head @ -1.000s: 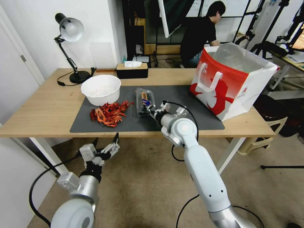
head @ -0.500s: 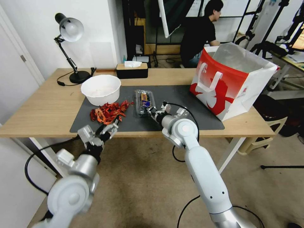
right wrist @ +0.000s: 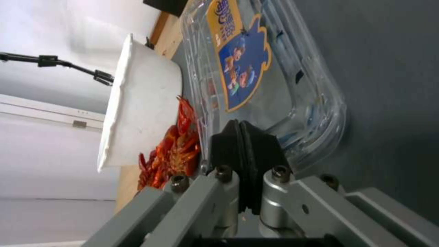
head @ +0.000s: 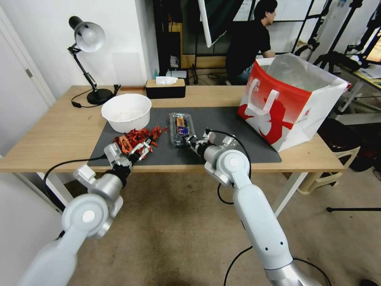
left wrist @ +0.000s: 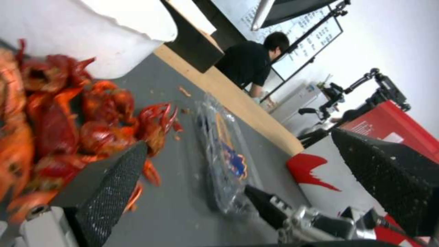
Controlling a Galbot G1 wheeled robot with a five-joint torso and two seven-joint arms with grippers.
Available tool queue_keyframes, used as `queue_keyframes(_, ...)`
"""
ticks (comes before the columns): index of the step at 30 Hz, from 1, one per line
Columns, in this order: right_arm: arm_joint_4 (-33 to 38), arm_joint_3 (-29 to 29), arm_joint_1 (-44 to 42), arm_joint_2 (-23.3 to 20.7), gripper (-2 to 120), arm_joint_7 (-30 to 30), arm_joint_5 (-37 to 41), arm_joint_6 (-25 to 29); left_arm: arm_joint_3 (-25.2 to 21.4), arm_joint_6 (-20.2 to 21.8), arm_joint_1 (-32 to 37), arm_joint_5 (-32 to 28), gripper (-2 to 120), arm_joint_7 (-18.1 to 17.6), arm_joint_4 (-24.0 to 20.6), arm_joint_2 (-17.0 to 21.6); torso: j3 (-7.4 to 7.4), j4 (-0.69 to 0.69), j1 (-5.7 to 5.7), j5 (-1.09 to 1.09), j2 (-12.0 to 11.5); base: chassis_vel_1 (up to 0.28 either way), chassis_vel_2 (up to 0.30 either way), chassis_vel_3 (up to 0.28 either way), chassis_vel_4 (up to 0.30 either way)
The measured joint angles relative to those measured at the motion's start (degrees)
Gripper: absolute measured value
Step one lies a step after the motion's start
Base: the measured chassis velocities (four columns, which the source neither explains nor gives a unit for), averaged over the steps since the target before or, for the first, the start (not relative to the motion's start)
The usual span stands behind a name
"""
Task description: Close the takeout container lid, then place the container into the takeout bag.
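- The takeout container [head: 180,128] lies mid-mat on the tabletop [head: 59,131], lid [right wrist: 256,61] down, long axis running away from the robot.
- The right tool [head: 191,140], pads pressed together, touches its near end.
- The left tool [head: 139,147], spread wide and empty, hangs over the crayfish [head: 135,141] beside it.
- The takeout bag [head: 291,101] stands open, well to the right.

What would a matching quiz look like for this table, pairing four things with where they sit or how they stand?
Things:
1. takeout container
2. takeout bag
3. left gripper
4. right gripper

States:
A. standing open on the table's right end
B. fingers spread, over the red crayfish pile
C. lying on the dark mat, lid down
D. fingers pressed together at the container's near edge

Pairs: 1-C, 2-A, 3-B, 4-D
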Motion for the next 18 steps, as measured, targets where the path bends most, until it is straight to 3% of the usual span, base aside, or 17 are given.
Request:
queue_keyframes(10,0.1,-0.4,0.0,0.2,0,0.2,-0.2,-0.1,5.3,2.8,-10.2,-4.8,100,3.0,7.0,3.6,-0.01,0.0,-0.01,0.0,0.0,0.0,0.0,0.0,0.0)
queue_keyframes(18,-0.3,-0.7,0.3,0.2,0,0.2,-0.3,-0.3,9.5,4.0,-16.1,-6.0,100,1.3,11.4,2.8,-0.01,0.0,0.0,0.01,0.0,0.0,0.0,0.0,0.0)
